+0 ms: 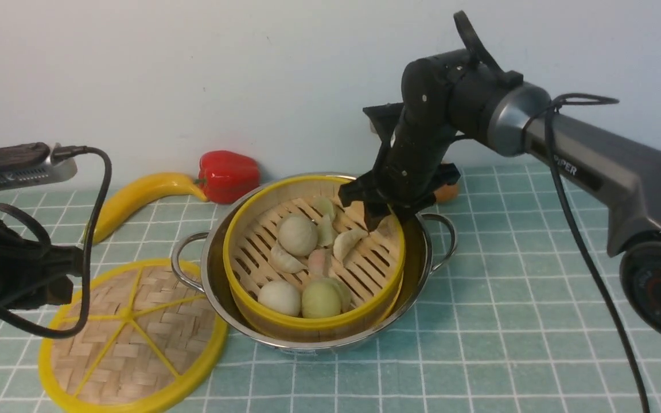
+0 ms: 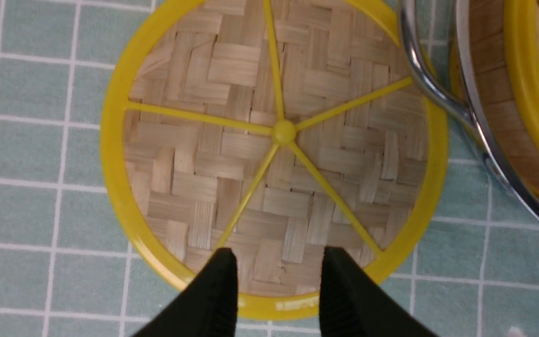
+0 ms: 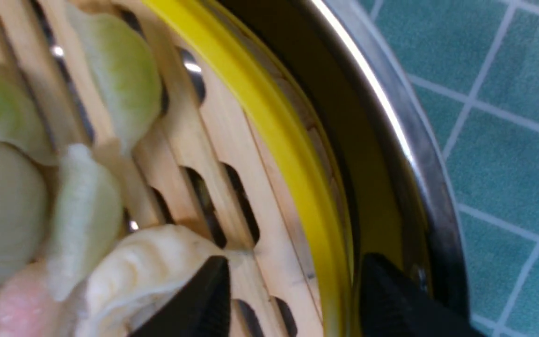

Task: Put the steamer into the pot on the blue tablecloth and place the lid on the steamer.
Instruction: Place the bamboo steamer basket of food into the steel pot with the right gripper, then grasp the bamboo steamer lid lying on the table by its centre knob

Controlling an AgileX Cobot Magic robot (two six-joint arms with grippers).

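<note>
On the blue tablecloth [image 1: 479, 321] the pot [image 1: 416, 269] holds the steamer [image 1: 313, 328], mouth up, floor slats running from far left to near right under dumplings [image 1: 297, 234]. The right gripper [image 3: 293, 295] straddles its far right rim, jaws spread: one finger inside, one between wall and pot. Just left, the lid [image 2: 232, 154] lies flat, spokes up, its edge under the pot's handle. The left gripper [image 2: 279, 285] hovers over the lid's rim, jaws apart and empty.

Banana [image 1: 135, 198], red pepper [image 1: 228, 175], dumplings [image 1: 349, 242]
</note>
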